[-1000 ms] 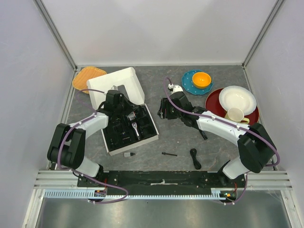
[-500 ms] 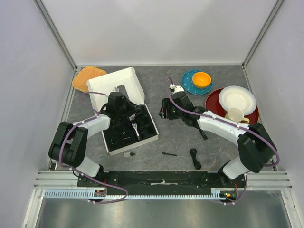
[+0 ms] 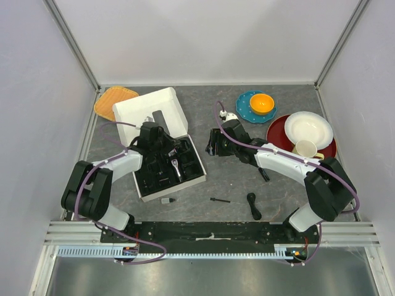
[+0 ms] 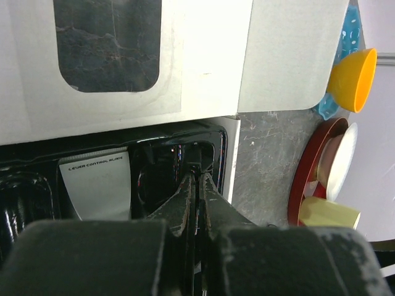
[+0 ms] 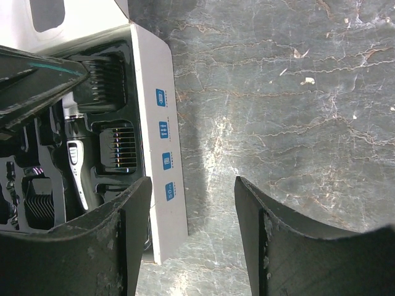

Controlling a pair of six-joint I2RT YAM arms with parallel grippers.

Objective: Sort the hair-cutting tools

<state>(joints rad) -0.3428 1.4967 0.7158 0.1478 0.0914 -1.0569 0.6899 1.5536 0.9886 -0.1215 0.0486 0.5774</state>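
Inside, ribbed black comb guards (image 5: 103,83)

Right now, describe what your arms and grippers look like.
The left arm and right arm are white shells with bulky black joints. A purple cable loops along each. The left gripper has slim, tapered black fingers; the right gripper broad black ones, scuffed grey.

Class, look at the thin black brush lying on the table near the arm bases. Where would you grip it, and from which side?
Grip the brush around its middle, coming straight down from above, with the fingers closing across its thin width. It lies flat on the table, running left to right, with both long sides free.
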